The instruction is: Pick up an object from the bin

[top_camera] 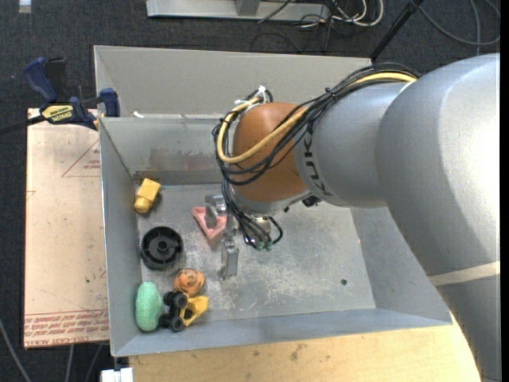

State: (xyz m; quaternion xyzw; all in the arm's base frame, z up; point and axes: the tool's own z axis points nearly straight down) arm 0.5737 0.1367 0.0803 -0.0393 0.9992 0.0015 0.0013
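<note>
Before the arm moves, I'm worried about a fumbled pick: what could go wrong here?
The hand sits right beside the pink piece, so it may push that piece away instead of catching it. The black wheel and the small orange thing lie nearby; a sideways move could knock them. The arm's orange cover hides part of the spot.

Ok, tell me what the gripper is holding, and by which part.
Cannot be told: the gripper is beside a pink angular plastic piece; no grasp is visible.

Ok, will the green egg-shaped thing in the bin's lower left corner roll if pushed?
The green egg-shaped thing looks rounded, so it may roll. Its curved sides could slip when pinched. The black-and-yellow toy beside it may block it.
</note>
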